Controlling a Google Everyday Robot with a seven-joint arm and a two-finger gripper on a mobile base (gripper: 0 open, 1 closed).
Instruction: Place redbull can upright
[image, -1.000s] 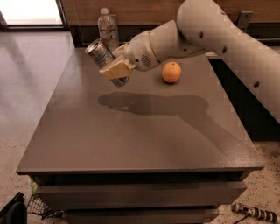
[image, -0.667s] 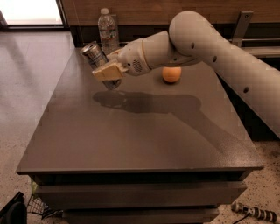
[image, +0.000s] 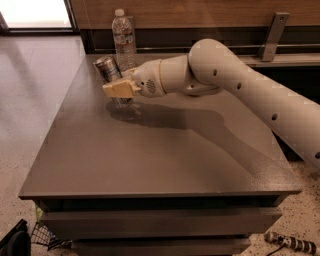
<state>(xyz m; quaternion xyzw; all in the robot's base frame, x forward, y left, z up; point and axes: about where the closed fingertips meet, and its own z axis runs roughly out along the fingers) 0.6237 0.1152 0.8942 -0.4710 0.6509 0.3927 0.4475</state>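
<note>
The redbull can (image: 106, 68) is a slim silver can with dark patches and a shiny round top. It is tilted a little to the left, and its base is low over the dark table (image: 155, 150) near the far left corner. My gripper (image: 119, 91) is shut on the can's lower part, its tan fingers (image: 121, 89) across it. The white arm reaches in from the right.
A clear plastic water bottle (image: 123, 39) with a white cap stands upright just behind and right of the can, at the table's far edge. The table's left edge drops to the floor. A wood wall with a ledge runs behind.
The arm has carried the can left and down toward the table top. The orange seen earlier is now hidden behind the arm.
</note>
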